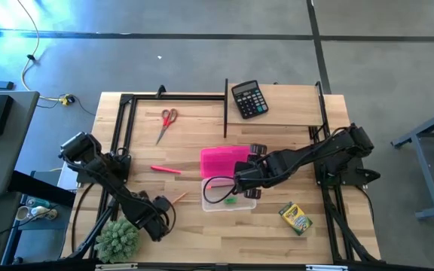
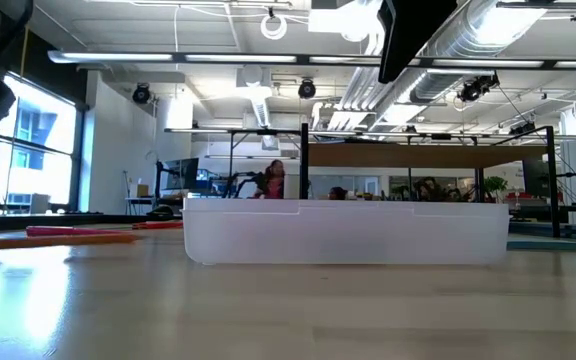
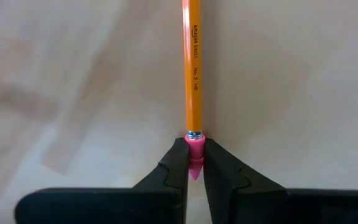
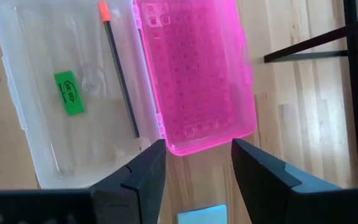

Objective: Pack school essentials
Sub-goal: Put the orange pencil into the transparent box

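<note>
At the table's near edge the left end effector (image 3: 194,165) pinches the orange pencil (image 3: 193,68) by its pink eraser (a light, stiff, slick stick, so an end grip may let it swing). Farther in, the right end effector (image 4: 197,165) hovers spread over the clear pencil case (image 4: 73,93) with its pink lid (image 4: 194,68); that wrist view shows the green eraser (image 4: 69,93) and black pencil (image 4: 120,81) inside.

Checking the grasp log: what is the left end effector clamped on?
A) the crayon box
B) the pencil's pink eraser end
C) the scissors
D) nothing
B: in the left wrist view, the left end effector is shut on the pink eraser tip of the orange pencil, which lies on the table.
</note>
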You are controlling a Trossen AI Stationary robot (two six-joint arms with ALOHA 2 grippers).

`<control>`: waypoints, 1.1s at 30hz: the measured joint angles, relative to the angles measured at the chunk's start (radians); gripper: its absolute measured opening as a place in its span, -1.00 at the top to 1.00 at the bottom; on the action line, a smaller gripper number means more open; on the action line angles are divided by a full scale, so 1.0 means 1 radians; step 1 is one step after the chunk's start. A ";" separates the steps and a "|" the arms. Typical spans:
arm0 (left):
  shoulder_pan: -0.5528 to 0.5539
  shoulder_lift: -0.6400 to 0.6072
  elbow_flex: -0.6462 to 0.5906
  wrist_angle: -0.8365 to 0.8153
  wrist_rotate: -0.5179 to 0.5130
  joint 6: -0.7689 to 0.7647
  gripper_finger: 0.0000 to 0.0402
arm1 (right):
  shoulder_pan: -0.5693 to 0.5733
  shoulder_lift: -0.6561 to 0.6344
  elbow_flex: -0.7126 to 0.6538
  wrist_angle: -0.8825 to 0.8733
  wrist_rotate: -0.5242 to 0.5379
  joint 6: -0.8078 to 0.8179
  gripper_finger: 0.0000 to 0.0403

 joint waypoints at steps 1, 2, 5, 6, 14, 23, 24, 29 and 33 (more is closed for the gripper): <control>0.001 -0.007 -0.001 -0.014 -0.006 0.000 0.89 | 0.000 -0.004 0.000 -0.001 0.001 0.000 0.14; 0.001 -0.021 -0.001 -0.032 -0.018 -0.004 0.89 | 0.000 -0.007 0.000 -0.002 0.001 0.000 0.14; 0.002 -0.064 0.000 -0.094 -0.034 -0.015 0.89 | 0.000 -0.018 0.000 -0.008 0.003 0.001 0.14; 0.006 -0.074 0.000 -0.103 -0.037 -0.015 0.89 | 0.000 -0.021 0.000 -0.011 0.003 0.004 0.14; 0.092 -0.173 0.009 -0.116 -0.074 0.114 0.89 | 0.000 -0.082 0.000 -0.014 0.026 0.033 0.14; 0.264 -0.195 0.142 -0.110 -0.160 0.446 0.88 | -0.003 -0.165 0.000 -0.017 0.088 0.069 0.14; 0.284 -0.194 0.161 -0.107 -0.164 0.489 0.88 | -0.003 -0.172 0.000 -0.017 0.089 0.078 0.14; 0.382 -0.186 0.251 -0.090 -0.174 0.679 0.88 | -0.003 -0.203 0.000 -0.016 0.100 0.095 0.14; 0.450 -0.172 0.282 -0.022 -0.159 0.812 0.88 | -0.003 -0.221 0.000 -0.020 0.154 0.120 0.14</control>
